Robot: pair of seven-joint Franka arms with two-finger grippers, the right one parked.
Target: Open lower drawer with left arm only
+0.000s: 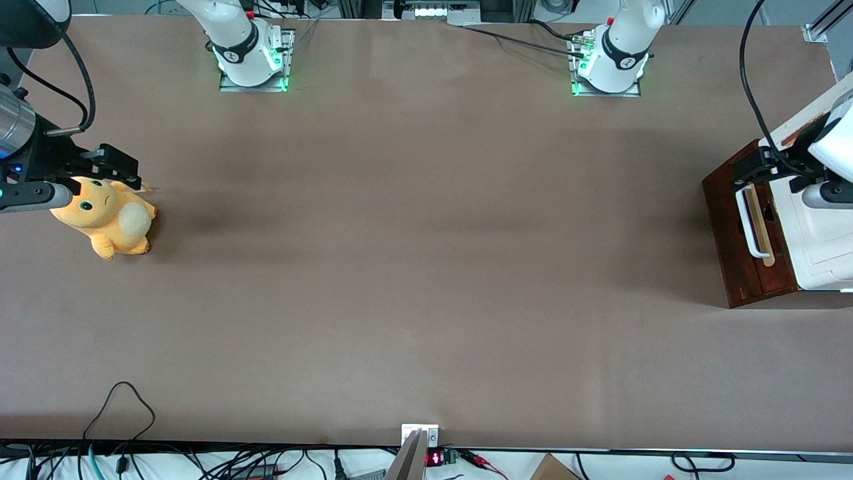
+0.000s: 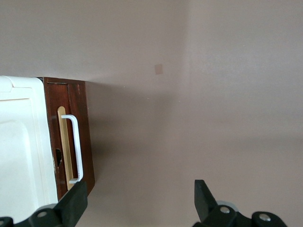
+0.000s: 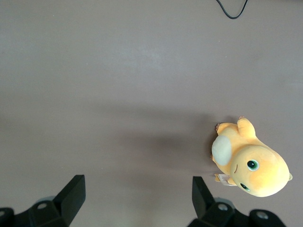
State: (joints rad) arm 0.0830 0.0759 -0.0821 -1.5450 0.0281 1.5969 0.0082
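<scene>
The lower drawer (image 1: 728, 233) shows its dark reddish-brown front at the working arm's end of the table, under a white cabinet body (image 1: 826, 233). A white U-shaped handle (image 1: 749, 223) lies on a pale wood strip on that front. The front sits close against the cabinet body. My left gripper (image 1: 752, 168) hovers above the end of the drawer front farther from the front camera. In the left wrist view the gripper (image 2: 139, 198) is open with bare table between its fingers. One black finger (image 2: 75, 201) overlaps the end of the handle (image 2: 75, 146) and the drawer front (image 2: 83, 123).
An orange plush toy (image 1: 110, 217) lies toward the parked arm's end of the table and also shows in the right wrist view as the plush toy (image 3: 251, 163). Two arm bases (image 1: 610, 63) stand along the table edge farthest from the front camera. Loose cables (image 1: 120, 407) run along the nearest edge.
</scene>
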